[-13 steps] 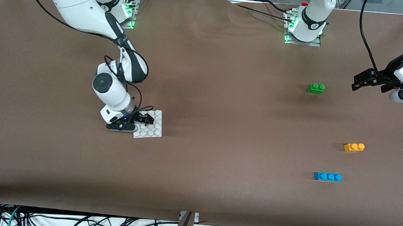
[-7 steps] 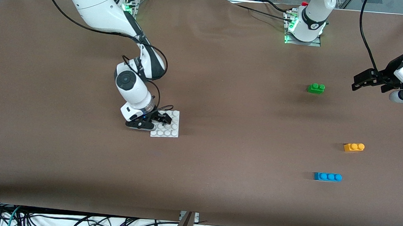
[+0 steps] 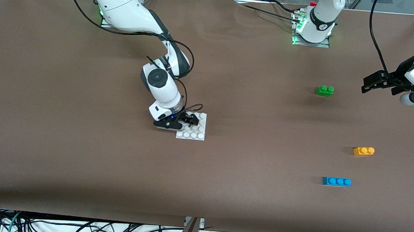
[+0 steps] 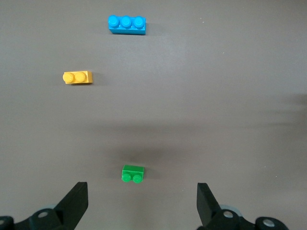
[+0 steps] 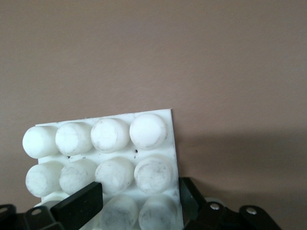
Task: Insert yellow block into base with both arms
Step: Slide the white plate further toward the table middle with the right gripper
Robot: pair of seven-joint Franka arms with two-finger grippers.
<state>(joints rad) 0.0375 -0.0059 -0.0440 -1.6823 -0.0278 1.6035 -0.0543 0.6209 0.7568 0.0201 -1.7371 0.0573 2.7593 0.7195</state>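
The yellow block lies on the brown table toward the left arm's end; it also shows in the left wrist view. The white base is gripped at one edge by my right gripper, low at the table's middle. In the right wrist view the fingers clamp across the last studs of the base, with the right gripper shut on it. My left gripper waits open and empty in the air beside the green brick; the left wrist view shows it spread wide.
The green two-stud brick lies farther from the front camera than the yellow block. A blue three-stud brick lies nearer, also seen in the left wrist view. Both arm bases stand along the table's back edge.
My right gripper has carried the base along the table toward the left arm's end, from near the right arm's side to the middle. The left arm and the bricks have not moved.
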